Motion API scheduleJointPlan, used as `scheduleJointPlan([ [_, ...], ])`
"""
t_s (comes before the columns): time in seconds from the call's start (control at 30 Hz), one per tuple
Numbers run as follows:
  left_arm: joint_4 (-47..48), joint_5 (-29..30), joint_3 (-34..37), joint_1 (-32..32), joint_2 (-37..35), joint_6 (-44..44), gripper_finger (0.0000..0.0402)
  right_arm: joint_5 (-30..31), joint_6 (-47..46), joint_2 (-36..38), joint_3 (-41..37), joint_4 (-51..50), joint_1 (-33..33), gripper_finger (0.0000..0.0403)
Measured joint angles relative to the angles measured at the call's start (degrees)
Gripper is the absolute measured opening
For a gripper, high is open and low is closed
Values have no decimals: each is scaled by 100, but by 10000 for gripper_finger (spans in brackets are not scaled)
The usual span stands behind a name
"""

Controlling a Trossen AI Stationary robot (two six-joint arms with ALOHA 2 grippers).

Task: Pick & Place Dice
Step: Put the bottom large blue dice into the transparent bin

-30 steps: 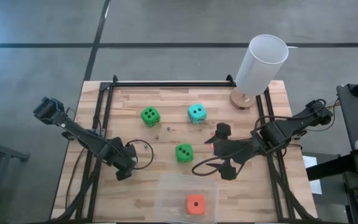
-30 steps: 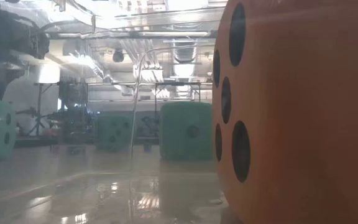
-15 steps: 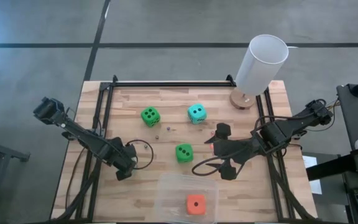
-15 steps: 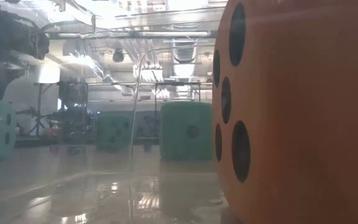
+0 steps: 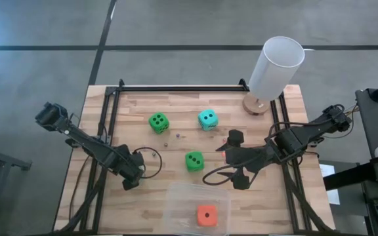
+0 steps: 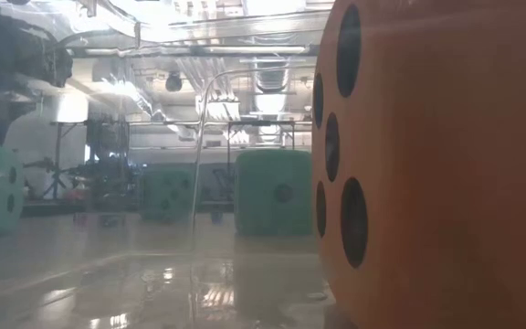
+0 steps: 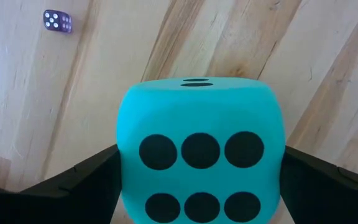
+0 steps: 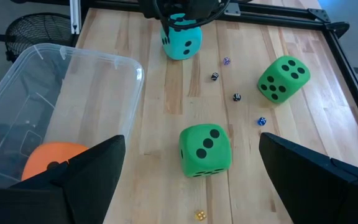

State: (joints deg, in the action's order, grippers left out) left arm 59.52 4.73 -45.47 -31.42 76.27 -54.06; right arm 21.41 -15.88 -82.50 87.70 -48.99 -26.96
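Left jaws narrowed around a teal die point(image 7: 201, 162), hidden overhead.

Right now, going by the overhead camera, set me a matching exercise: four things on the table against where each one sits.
Things:
1. orange die
2. white cylinder
3. far teal die
4. near green die

Places:
A. bare wood, mid-table, just beyond the bin
B. inside the clear bin
C. on a round wooden base at the table's far right corner
D. bare wood, to the right of the far green die

Pairs: 1-B, 2-C, 3-D, 4-A
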Motion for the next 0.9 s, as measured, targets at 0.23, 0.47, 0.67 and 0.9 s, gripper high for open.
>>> scheduleJointPlan([
  [0.23,-4,6,0,0,-2,-1,364,-2,-2,0,0,0,-2,366],
  [0.47,-2,20,2,-2,-28,-59,363,-1,-1,0,0,1,-1,366],
  [0.67,95,99,-46,7,-171,-155,362,-1,-1,-1,0,1,-1,366],
  [0.9,634,309,-545,7,-214,-167,365,0,0,-2,0,2,0,366],
])
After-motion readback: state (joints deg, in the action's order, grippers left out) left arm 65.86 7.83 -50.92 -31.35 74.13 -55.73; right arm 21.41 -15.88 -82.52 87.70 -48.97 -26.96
